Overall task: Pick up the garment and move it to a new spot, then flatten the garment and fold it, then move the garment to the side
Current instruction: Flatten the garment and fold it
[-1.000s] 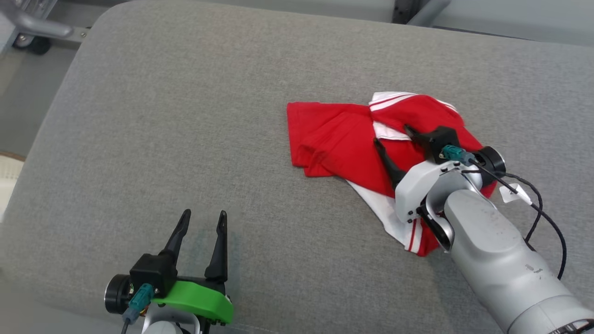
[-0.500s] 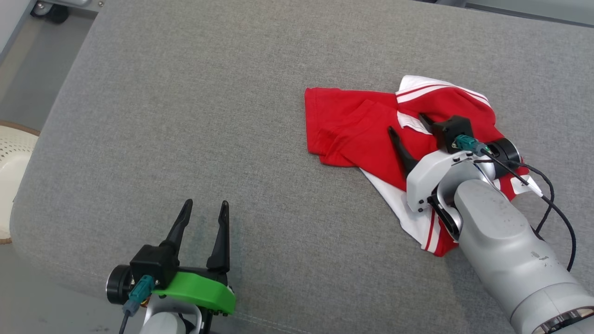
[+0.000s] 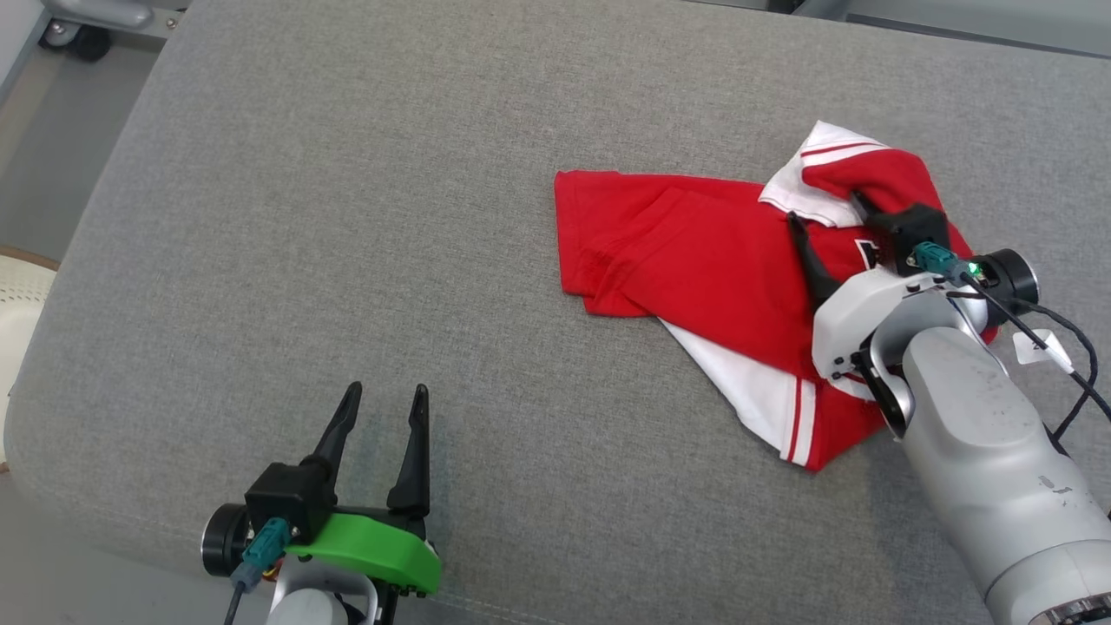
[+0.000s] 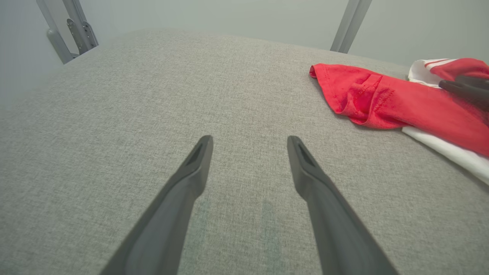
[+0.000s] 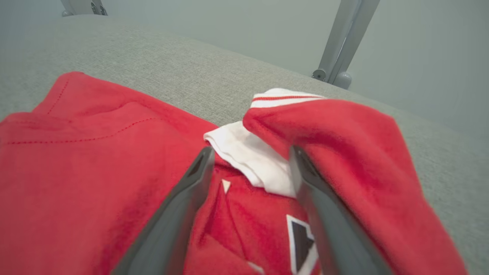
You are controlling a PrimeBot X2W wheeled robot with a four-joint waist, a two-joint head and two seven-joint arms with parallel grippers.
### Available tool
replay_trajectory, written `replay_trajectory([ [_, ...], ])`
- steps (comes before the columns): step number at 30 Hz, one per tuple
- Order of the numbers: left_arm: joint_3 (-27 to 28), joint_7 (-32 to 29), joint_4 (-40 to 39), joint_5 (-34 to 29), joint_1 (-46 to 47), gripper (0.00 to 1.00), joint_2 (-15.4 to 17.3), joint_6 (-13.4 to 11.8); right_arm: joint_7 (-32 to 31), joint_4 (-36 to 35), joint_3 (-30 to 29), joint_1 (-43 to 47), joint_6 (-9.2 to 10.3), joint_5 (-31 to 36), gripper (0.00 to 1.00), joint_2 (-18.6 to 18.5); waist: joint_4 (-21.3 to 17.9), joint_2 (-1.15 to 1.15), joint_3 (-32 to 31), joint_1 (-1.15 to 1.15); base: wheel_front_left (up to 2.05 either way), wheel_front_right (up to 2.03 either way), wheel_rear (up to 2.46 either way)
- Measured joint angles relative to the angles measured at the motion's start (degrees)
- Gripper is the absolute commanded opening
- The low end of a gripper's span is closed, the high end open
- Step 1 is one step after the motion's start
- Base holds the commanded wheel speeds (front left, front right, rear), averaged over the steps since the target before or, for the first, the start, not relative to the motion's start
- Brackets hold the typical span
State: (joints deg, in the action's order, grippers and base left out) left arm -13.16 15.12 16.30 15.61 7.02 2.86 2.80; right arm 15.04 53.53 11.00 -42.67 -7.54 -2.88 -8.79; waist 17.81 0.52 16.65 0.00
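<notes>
While soft garment [image 3: 694, 260] lies rumpled, cushion [image 3: 347, 217] looks woven

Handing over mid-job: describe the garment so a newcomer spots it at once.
On the grey cushion, look at its right half, beneath the open right gripper. The garment lies crumpled there: bright red with white striped trim, against bare grey all round.

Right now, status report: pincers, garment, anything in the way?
Left pincer open, idle above grey cushion. Right pincer open, straddling white trim of crumpled red garment, not gripping. No obstruction seen.
</notes>
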Motion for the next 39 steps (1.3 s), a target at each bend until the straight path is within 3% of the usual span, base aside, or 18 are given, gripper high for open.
replay_trajectory([
  [3,0.11,0.00,0.13,0.30,-0.01,1.00,0.00,0.07,0.00,-0.38,-2.78,0.25,0.00,2.43,1.00,-0.13,-0.19,0.00,-0.01,0.00,0.00,0.00,0.00],
  [4,0.14,0.00,0.24,0.44,-0.01,1.00,0.00,0.11,0.00,-0.15,-3.41,0.29,0.00,3.43,0.91,-0.09,-0.25,0.00,0.01,0.00,0.00,0.00,0.00],
  [5,0.15,0.00,0.46,0.53,-0.01,1.00,0.00,0.18,0.00,0.20,-4.17,0.36,0.00,3.94,0.73,0.13,-0.31,0.00,0.05,0.00,0.00,0.00,0.00],
  [7,0.22,0.00,0.78,0.74,-0.02,1.00,0.00,0.21,0.01,1.08,-5.56,0.41,0.00,5.13,0.11,0.53,-0.41,0.00,0.19,0.00,0.00,0.00,0.00],
  [8,0.25,0.00,0.88,0.94,-0.01,1.00,0.00,0.24,0.01,1.41,-6.35,0.35,0.00,5.70,0.00,0.60,-0.44,0.00,0.29,0.00,0.00,0.00,0.00],
  [17,0.81,0.00,1.40,1.08,0.08,1.00,0.00,0.31,0.01,-0.97,-15.36,-0.93,0.00,8.76,0.00,-0.27,-0.85,0.00,0.41,0.00,0.00,0.00,0.00],
  [23,1.25,-0.01,1.25,0.80,0.02,1.00,0.00,0.78,0.00,-5.70,-26.83,0.89,0.01,8.47,0.00,-1.16,-1.92,0.00,-0.83,0.00,0.00,0.00,0.00],
  [24,1.25,-0.01,1.27,0.74,-0.02,1.00,0.00,0.81,0.01,-6.26,-28.67,1.99,0.00,8.50,0.55,-1.08,-2.14,0.00,-1.16,0.00,0.00,0.00,0.00],
  [25,1.29,-0.01,1.30,0.59,-0.10,1.00,-0.01,0.82,0.01,-6.87,-31.00,3.18,0.00,8.51,1.00,-0.77,-2.38,0.00,-1.53,0.00,0.00,0.00,0.00],
  [28,1.59,-0.01,1.32,0.31,-0.62,1.00,-0.01,0.83,0.01,-9.91,-37.55,7.21,0.02,8.34,1.00,0.97,-3.24,0.00,-2.84,0.00,0.00,0.00,0.00],
  [32,2.34,0.00,1.27,-0.47,-1.43,1.00,-0.03,0.85,0.00,-14.10,-40.22,12.58,0.01,7.82,1.00,3.87,-4.78,0.00,-4.90,0.00,0.00,0.00,0.00],
  [35,3.65,0.00,1.45,-1.07,-2.47,1.00,-0.03,0.85,0.01,-18.11,-38.85,15.74,0.02,6.03,1.00,4.87,-6.36,0.00,-6.53,0.00,0.00,0.00,0.00],
  [39,5.09,0.00,1.63,-1.70,-3.73,1.00,-0.07,0.85,0.01,-22.86,-32.75,20.32,0.02,2.92,1.00,5.73,-8.72,0.00,-8.84,0.00,0.00,0.00,0.00],
])
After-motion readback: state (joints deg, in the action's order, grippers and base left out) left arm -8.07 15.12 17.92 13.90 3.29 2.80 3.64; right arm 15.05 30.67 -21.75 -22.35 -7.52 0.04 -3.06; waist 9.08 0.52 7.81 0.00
